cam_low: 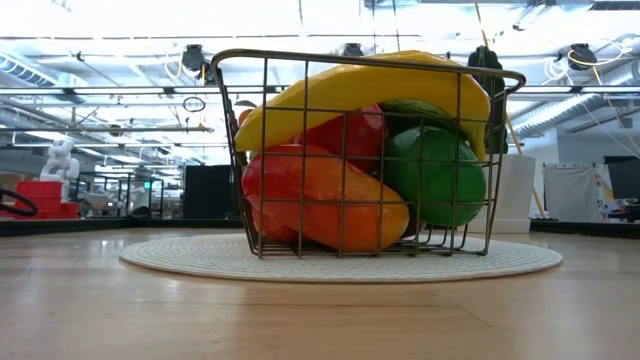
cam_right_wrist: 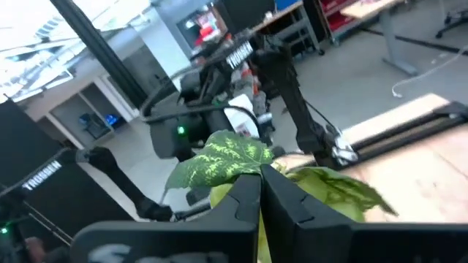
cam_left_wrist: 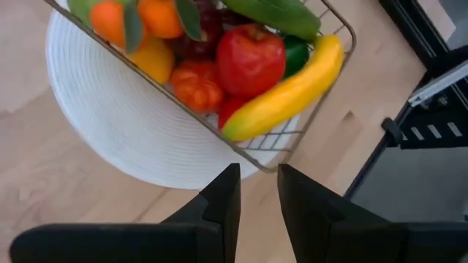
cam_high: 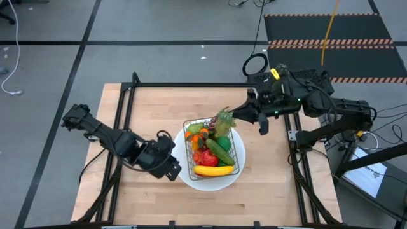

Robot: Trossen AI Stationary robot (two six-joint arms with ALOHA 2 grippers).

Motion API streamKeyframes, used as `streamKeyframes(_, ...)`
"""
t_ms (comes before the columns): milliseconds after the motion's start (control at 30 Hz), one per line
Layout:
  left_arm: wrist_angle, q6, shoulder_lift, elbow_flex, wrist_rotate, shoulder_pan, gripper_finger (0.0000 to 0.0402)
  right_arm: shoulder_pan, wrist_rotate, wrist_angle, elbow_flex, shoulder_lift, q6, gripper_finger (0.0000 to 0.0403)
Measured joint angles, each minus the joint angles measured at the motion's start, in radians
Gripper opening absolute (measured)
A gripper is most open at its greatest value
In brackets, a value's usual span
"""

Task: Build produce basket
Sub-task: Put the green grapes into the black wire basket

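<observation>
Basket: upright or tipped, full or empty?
Upright and full. The basket sits flat on the white plate, with the banana topping the rim over a green fruit.

Green leafy item [cam_right_wrist: 241, 172] mostly hidden behind right gripper's fingers [cam_right_wrist: 241, 204], kind indistinct

A light wood tabletop [cam_high: 152, 197] stands on a grey floor [cam_high: 57, 70] crossed by dark lines. A black mat [cam_high: 331, 28] edged with orange-striped tape lies past the far right corner. Across the room, ceiling lights [cam_low: 150, 20] glare above pipes, red cabinets [cam_low: 40, 195] and a white curtain [cam_low: 570, 190].
</observation>
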Motion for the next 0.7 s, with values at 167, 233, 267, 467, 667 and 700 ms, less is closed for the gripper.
streamKeyframes(167,-0.005,-0.034,0.000,0.000,-0.050,-0.060,0.0093,0.038,0.041,0.055,0.000,0.000,0.000,0.0000)
streamKeyframes(233,-0.010,-0.038,0.000,0.000,-0.064,-0.075,0.0093,0.053,0.062,0.072,0.000,0.000,0.000,0.0000)
streamKeyframes(267,-0.015,-0.038,0.000,0.000,-0.067,-0.081,0.0093,0.061,0.077,0.077,0.000,0.000,0.000,0.0000)
streamKeyframes(467,-0.079,-0.056,0.000,0.000,-0.071,-0.111,0.0093,0.098,0.114,0.131,0.000,0.001,0.000,0.0000)
streamKeyframes(667,-0.112,-0.082,0.000,0.000,-0.071,-0.129,0.0093,0.120,0.157,0.141,0.000,0.001,-0.006,0.0000)
streamKeyframes(700,-0.114,-0.083,0.000,0.000,-0.072,-0.131,0.0093,0.123,0.160,0.140,0.000,0.001,-0.017,0.0000)
